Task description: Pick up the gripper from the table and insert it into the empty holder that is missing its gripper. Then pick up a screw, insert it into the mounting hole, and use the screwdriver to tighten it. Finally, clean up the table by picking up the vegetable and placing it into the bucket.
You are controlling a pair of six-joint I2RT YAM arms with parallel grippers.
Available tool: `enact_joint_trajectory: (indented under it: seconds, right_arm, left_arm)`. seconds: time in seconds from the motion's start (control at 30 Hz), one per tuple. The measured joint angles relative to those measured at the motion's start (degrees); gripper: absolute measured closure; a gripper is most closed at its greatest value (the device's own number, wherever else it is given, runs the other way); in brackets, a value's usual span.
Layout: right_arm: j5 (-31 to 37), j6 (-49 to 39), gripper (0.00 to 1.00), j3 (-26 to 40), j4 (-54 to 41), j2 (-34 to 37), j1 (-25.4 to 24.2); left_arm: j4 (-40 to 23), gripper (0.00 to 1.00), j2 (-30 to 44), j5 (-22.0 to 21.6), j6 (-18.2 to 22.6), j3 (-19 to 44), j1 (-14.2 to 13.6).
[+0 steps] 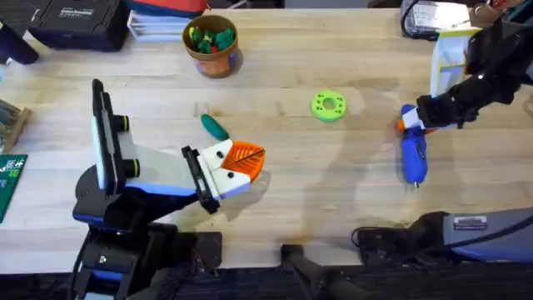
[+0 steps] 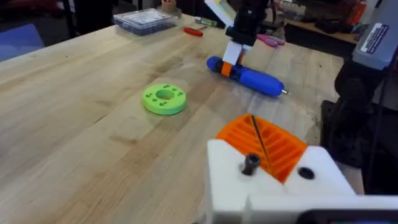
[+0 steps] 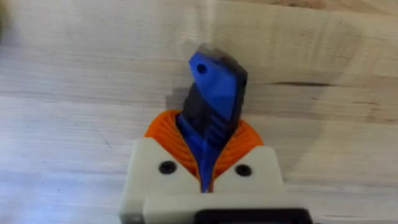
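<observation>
The blue screwdriver (image 1: 414, 156) lies on the table at the right, and my right gripper (image 1: 408, 125) is shut on its rear end (image 3: 214, 84). At the lower left my left gripper (image 1: 252, 158) is shut, its two orange ribbed pads pressed together. The orange gripper wedge (image 2: 239, 134) sits in its white holder (image 2: 227, 171), and a dark screw (image 2: 250, 163) stands up out of the mounting hole. The teal vegetable (image 1: 214, 127) lies just behind the left gripper. At the back stands the tan bucket (image 1: 212, 42) with coloured pieces inside.
A flat green disc (image 1: 328, 106) lies mid-table between the arms. A clear parts box (image 2: 144, 20) and a small red-handled tool (image 2: 193, 31) sit at the table's right side. Black cases and papers line the back edge.
</observation>
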Motion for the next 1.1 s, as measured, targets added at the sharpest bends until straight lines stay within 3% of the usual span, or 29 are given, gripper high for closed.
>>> enact_joint_trajectory:
  seconds: [0.13, 0.17, 0.23, 0.3, 0.5, 0.67, 0.7, 0.93, 1.0, 1.1]
  right_arm:
    - [0.1, 0.0, 0.883, 0.3, -0.3, 0.3, 0.0]
    - [0.2, 0.0, 0.825, 0.3, -0.3, 0.3, 0.0]
    - [0.1, -0.1, 0.617, 0.3, -0.1, 0.4, 0.0]
    - [0.2, -0.5, 0.518, 0.3, 1.1, 1.1, 0.1]
    - [0.2, -0.4, 0.418, 0.4, 1.4, 1.9, 0.2]
    - [0.2, -0.4, 0.408, 0.4, 1.5, 1.9, 0.3]
    - [0.2, -0.5, 0.426, 0.4, 1.5, 1.9, 0.3]
    - [0.6, -1.0, 0.902, 0.4, 2.2, 2.1, 0.2]
    - [0.5, -1.0, 0.968, 0.4, 2.1, 2.2, 0.2]
    - [0.5, -1.0, 0.975, 0.4, 2.2, 2.3, 0.2]
  left_arm:
    - [0.0, 0.992, 0.0, 0.0, 0.0, 0.0, 0.0]
    - [0.0, 0.992, 0.0, 0.0, 0.0, 0.0, 0.0]
    - [0.0, 0.992, 0.0, 0.0, 0.0, 0.0, 0.0]
    - [0.0, 0.992, 0.0, 0.0, 0.0, 0.0, 0.0]
    - [0.0, 0.992, 0.0, 0.0, 0.0, 0.0, 0.0]
    - [0.0, 0.992, 0.0, 0.0, 0.0, 0.0, 0.0]
    - [0.0, 0.992, 0.0, 0.0, 0.0, 0.0, 0.0]
    - [0.0, 0.992, 0.0, 0.0, 0.0, 0.0, 0.0]
    - [0.0, 0.992, 0.0, 0.0, 0.0, 0.0, 0.0]
    - [0.0, 0.992, 0.0, 0.0, 0.0, 0.0, 0.0]
